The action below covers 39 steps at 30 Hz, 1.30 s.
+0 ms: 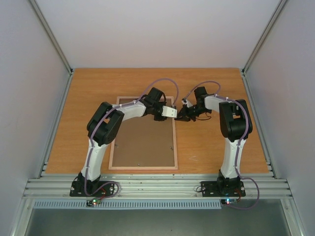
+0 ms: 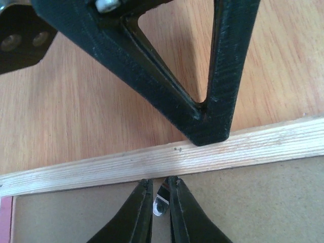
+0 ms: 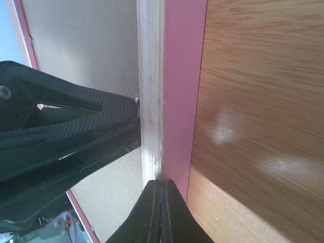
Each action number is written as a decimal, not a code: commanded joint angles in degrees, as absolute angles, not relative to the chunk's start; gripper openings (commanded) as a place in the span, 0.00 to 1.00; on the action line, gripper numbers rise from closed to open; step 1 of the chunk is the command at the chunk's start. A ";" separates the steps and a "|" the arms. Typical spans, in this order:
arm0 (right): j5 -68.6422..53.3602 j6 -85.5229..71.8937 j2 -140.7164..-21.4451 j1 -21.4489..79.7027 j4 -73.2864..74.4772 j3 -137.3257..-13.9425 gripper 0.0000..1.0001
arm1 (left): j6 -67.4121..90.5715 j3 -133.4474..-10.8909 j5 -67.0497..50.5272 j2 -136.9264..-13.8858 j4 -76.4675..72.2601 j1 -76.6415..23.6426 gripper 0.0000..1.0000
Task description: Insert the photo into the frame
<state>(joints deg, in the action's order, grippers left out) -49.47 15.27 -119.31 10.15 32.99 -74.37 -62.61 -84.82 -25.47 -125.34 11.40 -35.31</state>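
Frame (image 1: 142, 167) lies back-up on the table (image 1: 211, 147) from above, with the left gripper (image 1: 173, 112) and right gripper (image 1: 180, 117) meeting at its right rail. Left wrist: fingers (image 2: 136, 215) barely parted around a small shiny tab (image 2: 160, 204); whether they pinch it is unclear. Right wrist: fingers (image 3: 152, 217) closed together, tips at the rail.
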 commanded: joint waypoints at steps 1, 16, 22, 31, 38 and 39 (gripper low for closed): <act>-44.60 14.77 -123.48 11.51 34.45 -72.13 0.03 | -64.97 -84.41 -20.12 -129.28 12.27 -35.97 0.11; -44.85 14.59 -123.11 11.88 34.30 -71.97 0.03 | -57.68 -81.44 -17.10 -124.34 6.11 -36.95 0.10; -47.06 15.57 -117.85 11.70 32.61 -70.52 0.09 | -56.82 -70.93 -26.32 -109.45 12.27 -36.12 0.17; -50.77 14.67 -109.86 11.69 31.96 -64.49 0.34 | -52.26 -54.69 -31.33 -95.77 16.36 -41.41 0.22; -53.17 14.11 -110.41 11.95 33.71 -62.14 0.33 | -44.47 -52.16 -30.43 -95.76 13.13 -47.95 0.18; -53.33 13.90 -110.77 12.04 33.56 -61.75 0.32 | -43.40 -51.96 -30.09 -96.19 12.26 -48.91 0.18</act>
